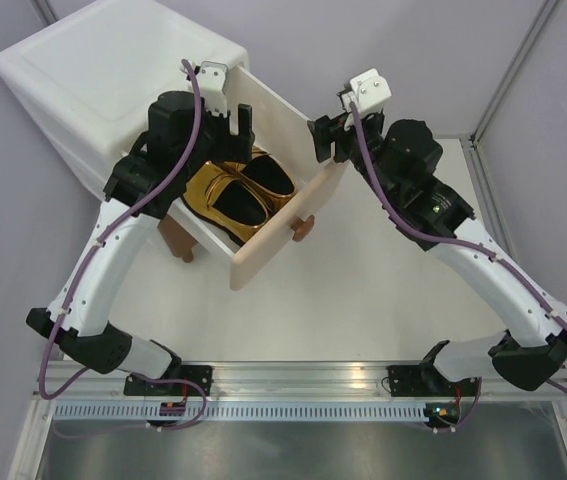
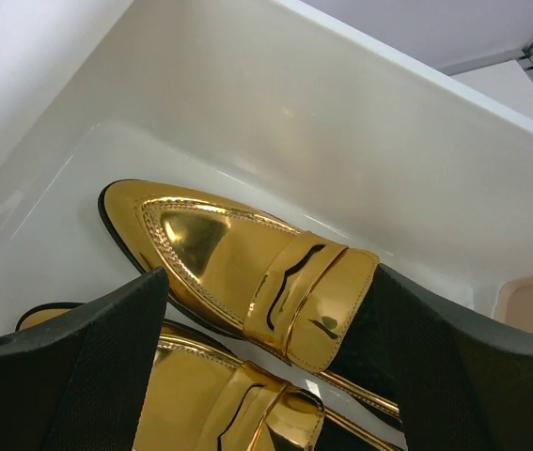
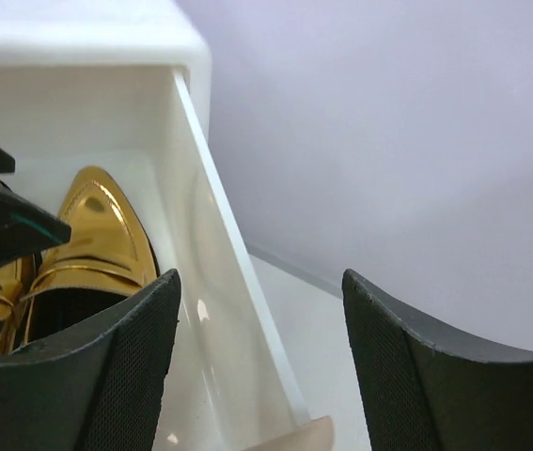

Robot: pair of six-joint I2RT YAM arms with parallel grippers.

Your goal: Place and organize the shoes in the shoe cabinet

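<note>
The white shoe cabinet (image 1: 103, 80) stands at the back left, its upper drawer (image 1: 281, 218) pulled out toward the middle of the table. Two gold shoes (image 1: 235, 190) lie side by side in the drawer. In the left wrist view one gold shoe (image 2: 238, 263) lies between my fingers and the other gold shoe (image 2: 219, 404) sits nearer the camera. My left gripper (image 1: 238, 125) (image 2: 271, 329) hangs open over the shoes, holding nothing. My right gripper (image 1: 325, 142) (image 3: 261, 357) is open at the drawer's right side wall (image 3: 224, 301), which passes between its spread fingers.
The drawer's beige front carries a knob (image 1: 304, 228). Below it the brown lower drawer front (image 1: 175, 238) pokes out beside the cabinet. A grey wall rises behind, and a metal rail (image 1: 293, 378) with both arm bases runs along the near edge.
</note>
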